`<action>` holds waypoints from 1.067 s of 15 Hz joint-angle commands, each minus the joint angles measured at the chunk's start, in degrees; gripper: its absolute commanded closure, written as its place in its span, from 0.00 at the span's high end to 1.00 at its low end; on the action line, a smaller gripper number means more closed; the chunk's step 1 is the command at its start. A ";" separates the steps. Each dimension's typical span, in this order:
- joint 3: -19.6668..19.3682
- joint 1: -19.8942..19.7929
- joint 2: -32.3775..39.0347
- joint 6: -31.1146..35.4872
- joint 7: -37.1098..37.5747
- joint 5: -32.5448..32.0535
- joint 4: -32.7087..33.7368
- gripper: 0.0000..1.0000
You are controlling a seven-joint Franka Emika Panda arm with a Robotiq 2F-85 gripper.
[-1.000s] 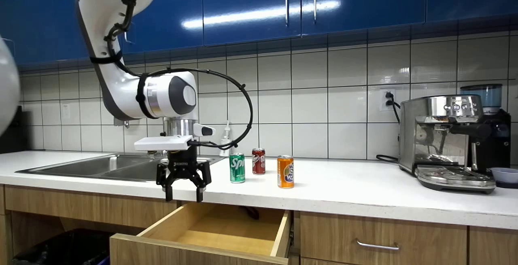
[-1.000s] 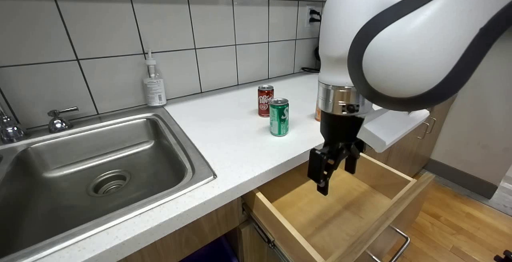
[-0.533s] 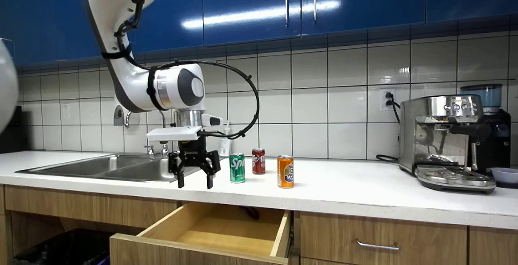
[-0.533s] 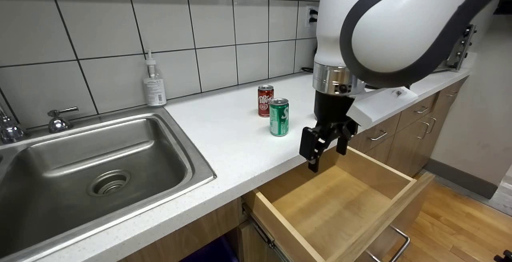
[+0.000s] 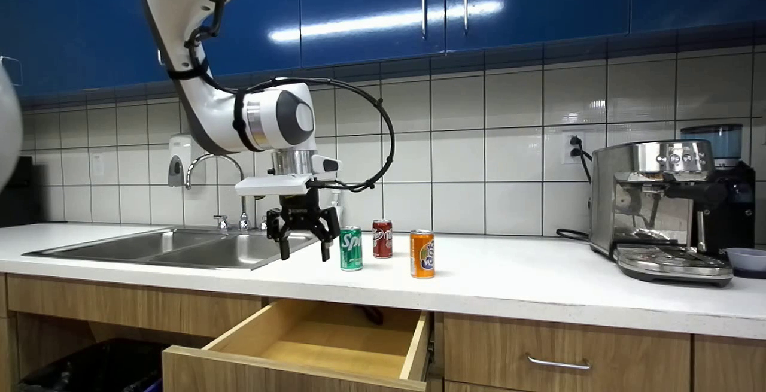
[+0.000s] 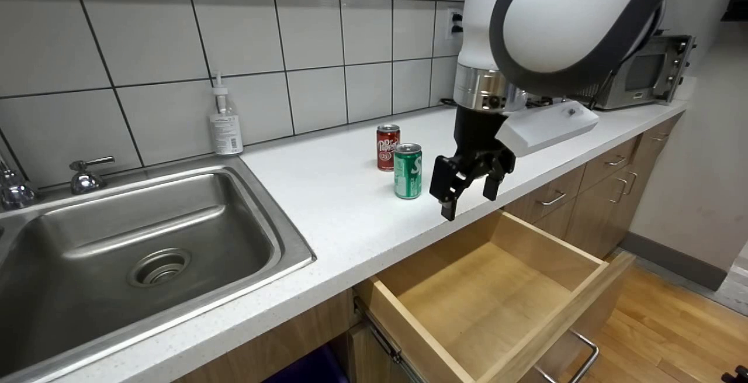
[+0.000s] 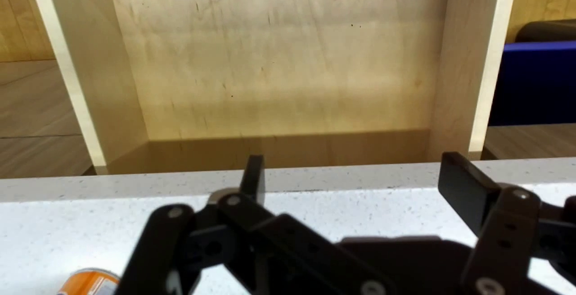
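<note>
My gripper (image 5: 305, 252) hangs open above the counter's front edge, nothing between its fingers. In the wrist view the gripper (image 7: 354, 166) spans the speckled counter edge, fingers wide apart. Closest to it is a green Sprite can (image 5: 350, 249), upright on the counter and apart from the fingers; the same Sprite can (image 6: 407, 172) stands left of the gripper (image 6: 470, 200). A dark red Dr Pepper can (image 5: 382, 239) is behind it. An orange Fanta can (image 5: 422, 254) stands farther right; the wrist view catches only the Fanta can's top (image 7: 90, 283). Below, a wooden drawer (image 6: 497, 283) is pulled out.
A steel sink (image 6: 269, 213) is set into the counter, with a soap bottle (image 6: 226, 131) behind it. An espresso machine (image 5: 652, 200) stands at the far right in an exterior view. Blue cabinets (image 5: 371, 21) hang above. A black bin (image 5: 102, 362) sits under the counter.
The arm has risen steadily from over the drawer and shifted toward the counter and the Sprite can. Its jaws have stayed apart. Cans and drawer have not moved.
</note>
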 commanded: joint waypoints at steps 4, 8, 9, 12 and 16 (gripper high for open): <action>-0.41 -1.38 0.72 0.63 0.23 -1.56 3.46 1.00; -0.60 -1.70 3.28 1.51 -0.28 -1.58 6.89 1.00; -0.66 -1.74 3.82 1.55 -0.33 -1.56 7.64 1.00; -0.98 -1.76 6.06 1.66 -0.45 -1.91 10.18 1.00; -0.84 -1.52 5.33 1.42 -0.10 -1.03 8.52 1.00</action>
